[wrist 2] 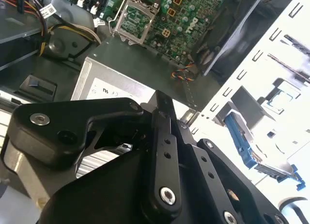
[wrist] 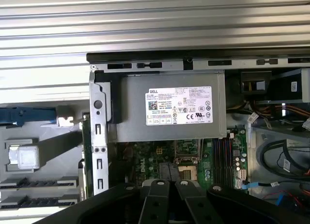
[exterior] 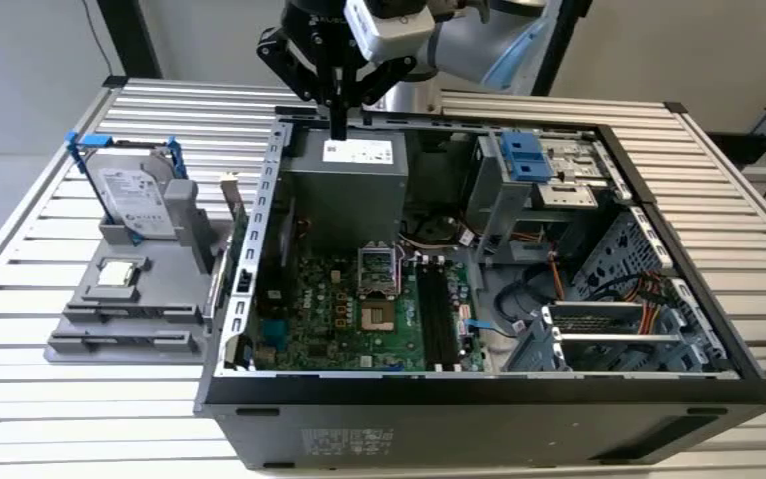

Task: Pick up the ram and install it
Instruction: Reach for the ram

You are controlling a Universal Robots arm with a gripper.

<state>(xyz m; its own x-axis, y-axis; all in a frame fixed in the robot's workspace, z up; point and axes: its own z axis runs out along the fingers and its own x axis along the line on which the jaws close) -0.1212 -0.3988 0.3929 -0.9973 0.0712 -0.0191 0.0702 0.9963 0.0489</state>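
Observation:
The ram is in the long low slots at the front of the grey holder, outside the case's left wall in the exterior view. In the first wrist view a larger card's narrow green edge runs beside that wall. My gripper hangs above the back of the open computer case, over the grey power supply, to the exterior view's right of the ram and apart from it. Its black fingers are shut together with nothing between them, as the second wrist view also shows. The memory slots lie on the green motherboard.
The holder also carries a silver hard drive in a blue frame and a small square processor chip. The case holds a drive cage, cables and an open processor socket. All stands on a slatted metal table.

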